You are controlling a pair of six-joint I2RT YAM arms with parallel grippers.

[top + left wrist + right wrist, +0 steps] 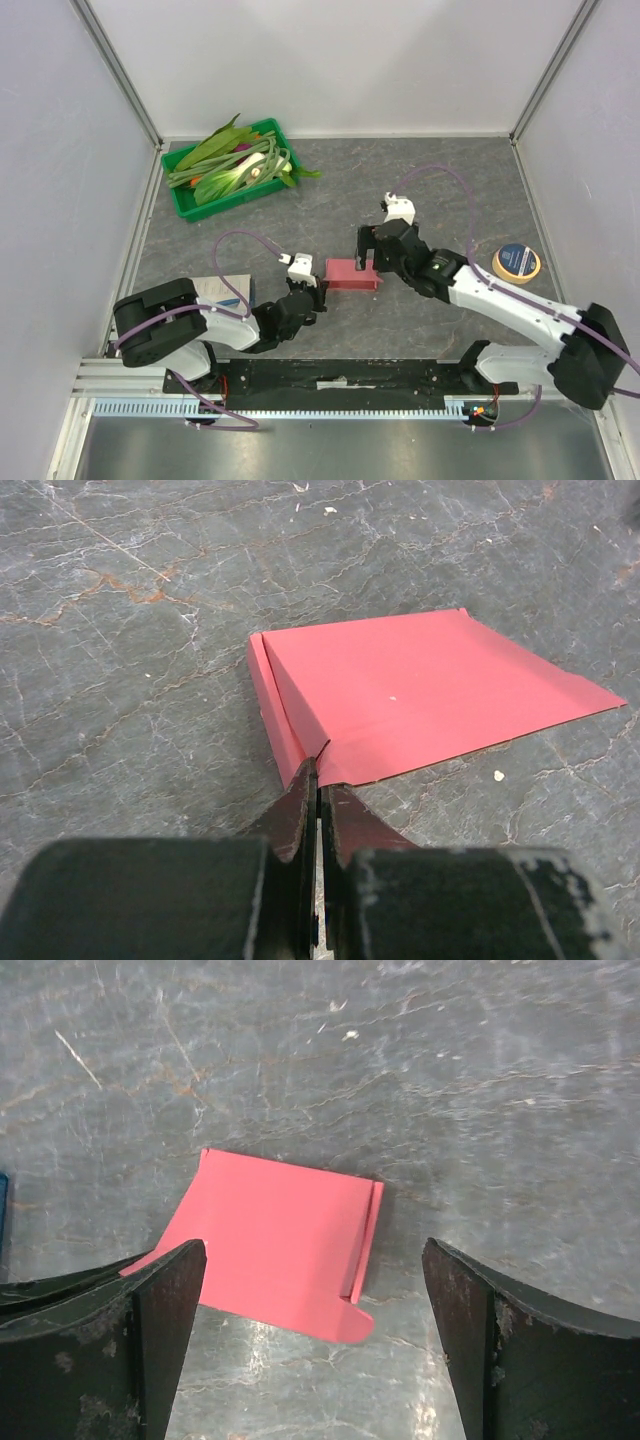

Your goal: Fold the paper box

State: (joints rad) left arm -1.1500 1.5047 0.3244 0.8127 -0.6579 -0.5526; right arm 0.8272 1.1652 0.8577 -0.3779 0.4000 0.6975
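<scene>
Paper box (352,274) lies mid-table, flat, with one narrow strip folded up along a side, between the two claws.

Left gripper (318,293): jaws pressed together, tips nipping the box's near-left corner where the crease ends. How much card sits between them is hard to tell, as the fingers (300,810) cover that spot.

Right gripper (368,258): hangs over the box's right part, jaws spread wide, holding nothing.

Around:
- Green tray (190,205), far left, heaped with leafy vegetables (235,160), well apart from the box.
- Tape roll (517,263) on the right, beside the right arm.
- White-and-blue booklet (215,290), near left, partly under the left arm and its cable.

From overhead, the right claw hides the box's back-right part. Flaps and tabs are mostly not readable.
</scene>
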